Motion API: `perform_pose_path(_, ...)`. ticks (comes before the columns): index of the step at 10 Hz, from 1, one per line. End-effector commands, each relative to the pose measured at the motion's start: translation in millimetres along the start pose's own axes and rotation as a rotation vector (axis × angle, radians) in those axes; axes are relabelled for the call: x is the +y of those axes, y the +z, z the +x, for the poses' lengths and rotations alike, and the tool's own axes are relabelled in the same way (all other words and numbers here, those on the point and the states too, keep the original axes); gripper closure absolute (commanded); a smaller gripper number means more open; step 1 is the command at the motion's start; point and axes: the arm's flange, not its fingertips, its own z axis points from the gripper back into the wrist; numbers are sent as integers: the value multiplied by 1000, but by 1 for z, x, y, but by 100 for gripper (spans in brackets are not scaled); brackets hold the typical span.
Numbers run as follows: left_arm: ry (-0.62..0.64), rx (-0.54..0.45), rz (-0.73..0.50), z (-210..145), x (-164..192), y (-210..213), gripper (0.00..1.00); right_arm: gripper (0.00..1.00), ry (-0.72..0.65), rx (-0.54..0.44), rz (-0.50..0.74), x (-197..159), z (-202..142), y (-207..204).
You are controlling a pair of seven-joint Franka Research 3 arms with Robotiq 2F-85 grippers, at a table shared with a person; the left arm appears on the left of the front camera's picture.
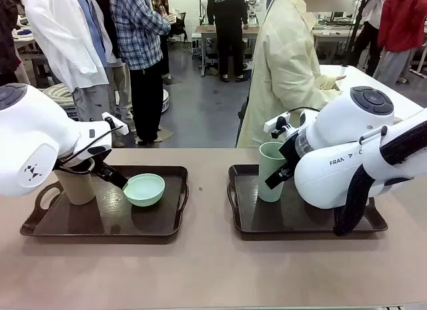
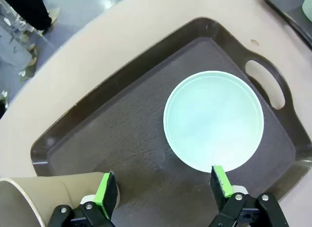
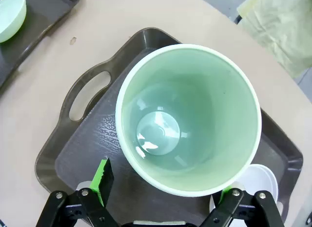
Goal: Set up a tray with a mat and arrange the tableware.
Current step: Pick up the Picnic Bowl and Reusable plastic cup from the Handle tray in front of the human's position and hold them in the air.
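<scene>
jaws of the left gripper (image 2: 163, 180) stand wide and empty over the left tray (image 2: 122, 134), mint green bowl (image 2: 213, 120) just ahead, tan tumbler (image 2: 34, 197) beside one finger; right gripper (image 3: 165, 180) equally wide, holding nothing, pale green tumbler (image 3: 187, 119) upright on the right tray (image 3: 92, 134) before it

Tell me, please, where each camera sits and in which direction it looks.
Front view: fixed between the arms, faces across the table to the person; left arm and right arm show.
Left wrist view: above the left tray, looks down on the mint bowl and tan cup; left end effector shows.
Right wrist view: above the right tray, looks down into the green cup; right end effector shows.
Shared: both wrist views show the mint bowl.
</scene>
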Motion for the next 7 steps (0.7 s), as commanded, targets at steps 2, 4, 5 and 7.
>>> perform_pose_path(2, 0, 0, 0, 0, 0, 0, 0, 0, 0, 0, 0, 0, 0, 0)
perform_pose_path(4, 0, 0, 0, 0, 0, 0, 0, 0, 0, 0, 0, 0, 0, 0)
perform_pose_path(5, 0, 0, 0, 0, 0, 0, 0, 0, 0, 0, 0, 0, 0, 0)
perform_pose_path(7, 0, 0, 0, 0, 0, 0, 0, 0, 0, 0, 0, 0, 0, 0)
